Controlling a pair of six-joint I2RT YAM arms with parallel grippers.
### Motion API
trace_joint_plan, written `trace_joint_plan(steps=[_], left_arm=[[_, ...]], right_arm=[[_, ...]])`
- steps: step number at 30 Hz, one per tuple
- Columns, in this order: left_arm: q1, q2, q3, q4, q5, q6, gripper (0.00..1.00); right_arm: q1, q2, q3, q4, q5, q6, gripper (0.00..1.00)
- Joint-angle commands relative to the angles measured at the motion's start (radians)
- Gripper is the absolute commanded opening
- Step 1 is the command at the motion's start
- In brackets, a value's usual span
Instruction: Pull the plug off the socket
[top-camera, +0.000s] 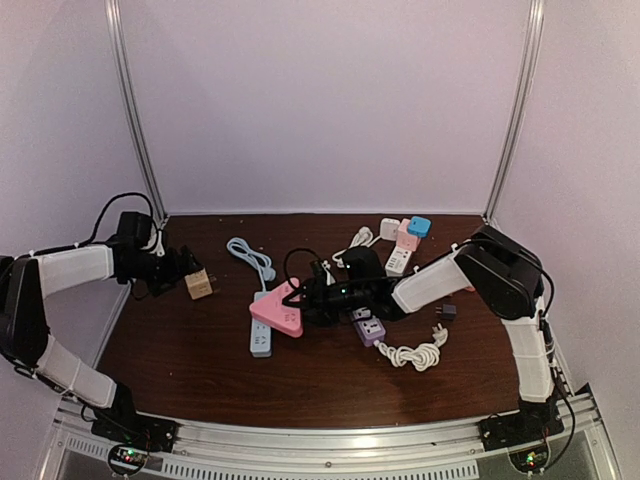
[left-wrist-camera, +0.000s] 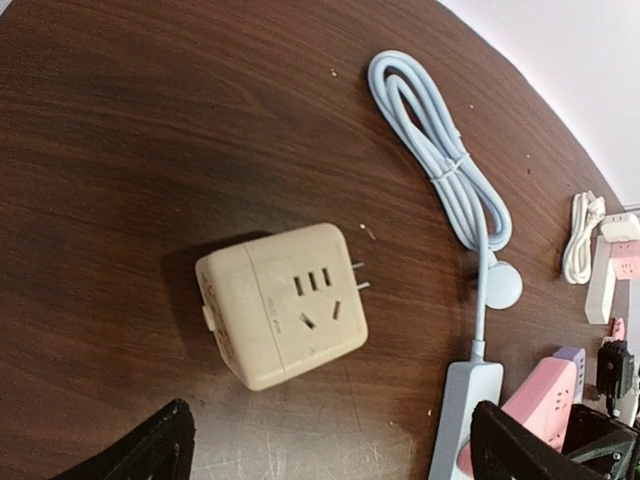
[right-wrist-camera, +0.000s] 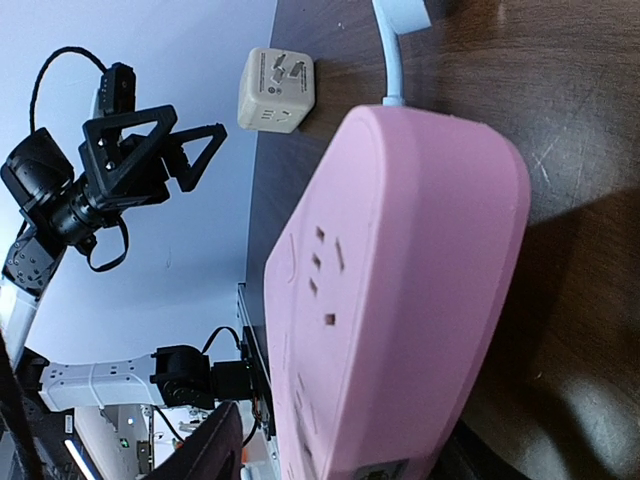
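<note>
A beige cube adapter (top-camera: 199, 284) with two bare prongs lies loose on the table, plugged into nothing; it fills the middle of the left wrist view (left-wrist-camera: 285, 305). My left gripper (top-camera: 182, 268) hovers just left of it, open and empty (left-wrist-camera: 330, 462). A pink socket block (top-camera: 278, 311) lies partly over a light blue power strip (top-camera: 261, 335). My right gripper (top-camera: 306, 293) reaches it from the right. In the right wrist view the pink block (right-wrist-camera: 400, 280) sits between the open jaws (right-wrist-camera: 350, 462), with a gap at the left finger (right-wrist-camera: 212, 452).
A light blue cable (top-camera: 250, 258) coils behind the strip. A purple socket cube (top-camera: 370, 331), a white coiled cord (top-camera: 414, 353) and a small black plug (top-camera: 445, 312) lie under my right arm. White, pink and blue sockets (top-camera: 405, 236) stand at the back.
</note>
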Motion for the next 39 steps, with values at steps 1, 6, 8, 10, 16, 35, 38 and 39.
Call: trace_joint_plan(steps=[1, 6, 8, 10, 16, 35, 38, 39], left_arm=[[-0.046, -0.091, -0.048, -0.010, 0.025, -0.011, 0.97], [-0.106, -0.170, -0.103, -0.004, 0.055, -0.043, 0.97], [-0.131, -0.199, -0.126, 0.012, 0.073, -0.064, 0.96], [-0.162, -0.222, -0.149, 0.029, 0.095, -0.086, 0.95], [-0.234, -0.269, -0.234, 0.102, 0.147, -0.155, 0.93], [-0.285, -0.248, -0.477, 0.463, 0.278, -0.306, 0.81], [-0.303, -0.229, -0.501, 0.526, 0.286, -0.344, 0.81], [-0.313, -0.219, -0.506, 0.546, 0.284, -0.353, 0.81]], right_arm=[[0.004, 0.011, 0.017, 0.088, -0.015, 0.035, 0.60], [0.008, 0.050, 0.037, 0.116, -0.020, 0.066, 0.57], [0.007, 0.064, 0.043, 0.136, -0.023, 0.085, 0.55], [0.009, 0.079, 0.049, 0.159, -0.026, 0.107, 0.53], [0.011, 0.103, 0.071, 0.194, -0.036, 0.152, 0.42], [0.003, 0.102, 0.087, 0.437, -0.066, 0.395, 0.06], [0.003, 0.105, 0.091, 0.461, -0.064, 0.419, 0.06], [0.003, 0.106, 0.093, 0.470, -0.064, 0.428, 0.06]])
